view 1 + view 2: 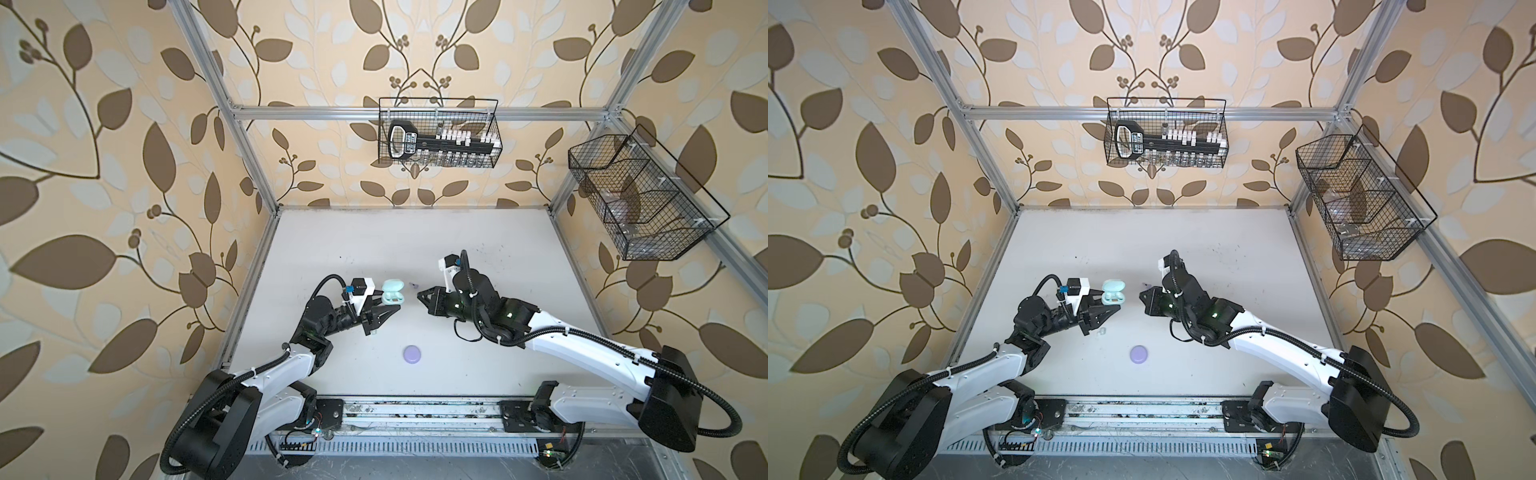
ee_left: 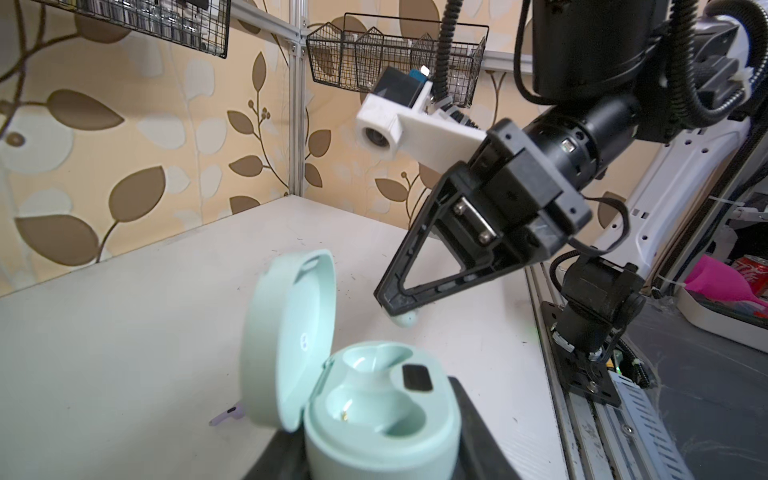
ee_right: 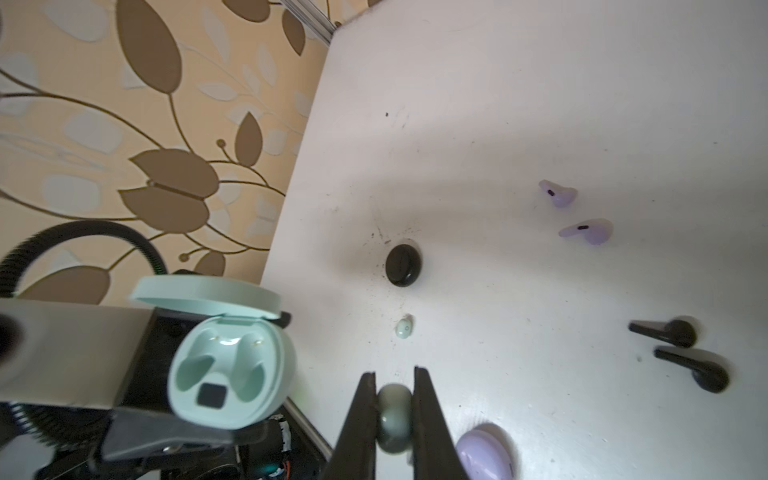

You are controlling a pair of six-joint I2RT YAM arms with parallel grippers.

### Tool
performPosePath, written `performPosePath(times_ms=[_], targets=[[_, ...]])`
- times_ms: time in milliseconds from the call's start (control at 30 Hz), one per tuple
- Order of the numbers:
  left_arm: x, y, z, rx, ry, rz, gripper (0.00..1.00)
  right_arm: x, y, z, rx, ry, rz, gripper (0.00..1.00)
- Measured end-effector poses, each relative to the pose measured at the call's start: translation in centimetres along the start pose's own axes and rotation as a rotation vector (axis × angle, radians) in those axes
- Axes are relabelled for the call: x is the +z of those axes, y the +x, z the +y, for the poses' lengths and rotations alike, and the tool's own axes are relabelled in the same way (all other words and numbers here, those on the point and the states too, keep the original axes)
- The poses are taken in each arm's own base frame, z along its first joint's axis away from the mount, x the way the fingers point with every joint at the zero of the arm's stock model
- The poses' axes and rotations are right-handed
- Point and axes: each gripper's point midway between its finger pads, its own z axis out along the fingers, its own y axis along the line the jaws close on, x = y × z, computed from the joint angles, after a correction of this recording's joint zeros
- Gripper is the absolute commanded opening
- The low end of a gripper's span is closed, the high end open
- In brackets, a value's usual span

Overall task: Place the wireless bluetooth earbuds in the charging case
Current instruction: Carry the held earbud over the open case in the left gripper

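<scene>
Nearest the robot's base, a lilac case [image 1: 412, 354] sat shut on the bench [image 1: 374, 249]; its contents were hidden.

Beyond it, the right jaws were pinching a mint earbud [image 3: 394, 419] across its round body. It was near the mint case [image 3: 232, 365] but not touching it. It hung well above the bench.

Judgement: the earbud looked very light, hard, glossy and rounded, so it was likely to slip or twist in the pinch. A hold across the widest part seemed best, leaving the lower end free to seat.

The left jaws were clamped on the mint case's lower half, with the lid [image 2: 286, 336] hinged up. Both sockets [image 2: 365, 411] were empty. The case was judged stiff, smooth and light, best gripped by the base and never the lid.

Farther out, a second mint earbud [image 3: 404, 326] lay loose on the bench. Past it sat a shut black case [image 3: 403, 266], contents unseen. Two black earbuds [image 3: 665, 332] lay side by side. Farthest were two lilac earbuds [image 3: 586, 230], and none of these was in a case.
</scene>
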Motion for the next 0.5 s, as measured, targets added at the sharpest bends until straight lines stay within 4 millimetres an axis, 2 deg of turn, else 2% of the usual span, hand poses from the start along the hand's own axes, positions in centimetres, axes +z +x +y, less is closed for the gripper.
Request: performPosePath(times_ms=[333, 500], targets=[[0.3, 0.2, -0.8, 0.035, 0.078, -0.033, 0.00, -3.6, -0.8, 4.1, -0.001, -0.151, -0.088, 0.13], [0.6, 0.6, -1.2, 0.030, 0.114, -0.031, 0.00, -4.0, -0.6, 5.4, -0.008, -0.194, -0.095, 0.14]])
